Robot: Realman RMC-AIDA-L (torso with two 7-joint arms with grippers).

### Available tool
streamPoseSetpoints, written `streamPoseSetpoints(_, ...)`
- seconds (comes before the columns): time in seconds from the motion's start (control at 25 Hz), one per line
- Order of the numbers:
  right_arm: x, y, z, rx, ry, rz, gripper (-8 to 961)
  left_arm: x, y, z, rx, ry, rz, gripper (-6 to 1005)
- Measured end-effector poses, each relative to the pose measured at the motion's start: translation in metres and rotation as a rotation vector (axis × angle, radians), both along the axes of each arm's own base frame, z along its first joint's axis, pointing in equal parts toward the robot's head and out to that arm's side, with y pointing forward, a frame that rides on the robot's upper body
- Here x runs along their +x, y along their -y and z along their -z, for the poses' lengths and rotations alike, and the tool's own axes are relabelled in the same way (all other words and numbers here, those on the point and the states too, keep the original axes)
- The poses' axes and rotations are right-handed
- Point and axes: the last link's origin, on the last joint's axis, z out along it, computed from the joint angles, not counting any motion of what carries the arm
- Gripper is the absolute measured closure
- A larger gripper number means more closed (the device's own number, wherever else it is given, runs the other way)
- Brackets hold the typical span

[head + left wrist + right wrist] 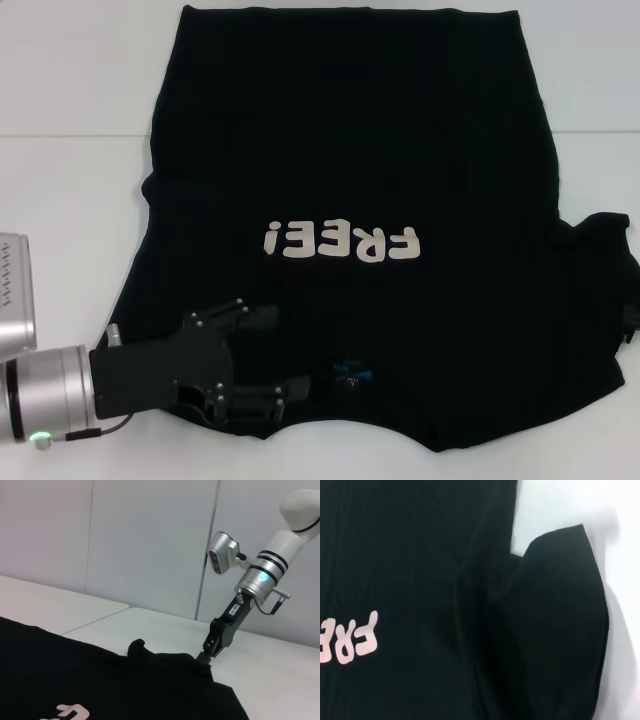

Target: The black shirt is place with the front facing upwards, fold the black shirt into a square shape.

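The black shirt (350, 180) lies flat across the white tabletop (70, 80). Left gripper (275, 350), fingers spread, hovers above its 7 o'clock shoulder edge; right gripper (205, 658) is closing on the 4 o'clock sleeve edge

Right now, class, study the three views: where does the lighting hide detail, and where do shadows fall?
Head view: the black shirt is so dark its folds barely show, and the left gripper blends into it; only the cream lettering stands out. Right wrist view: the sleeve casts a soft shadow on the white table. Left wrist view: even light, the right gripper at the shirt's edge.
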Motion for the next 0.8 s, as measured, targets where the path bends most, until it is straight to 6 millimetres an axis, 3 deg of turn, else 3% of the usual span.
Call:
streamPoseSetpoints(0.4,-0.002,-0.002,0.000,-0.011,0.022,-0.014,888,-0.002,0.002,-0.001,0.005,0.004,-0.010,50)
streamPoseSetpoints(0.64,0.004,0.000,-0.012,0.022,0.024,-0.009,919,-0.003,0.001,-0.003,0.005,0.017,-0.031,51)
streamPoseSetpoints(0.8,0.006,0.002,-0.030,0.088,0.006,-0.010,918,-0.004,0.000,-0.005,-0.009,0.027,-0.064,52)
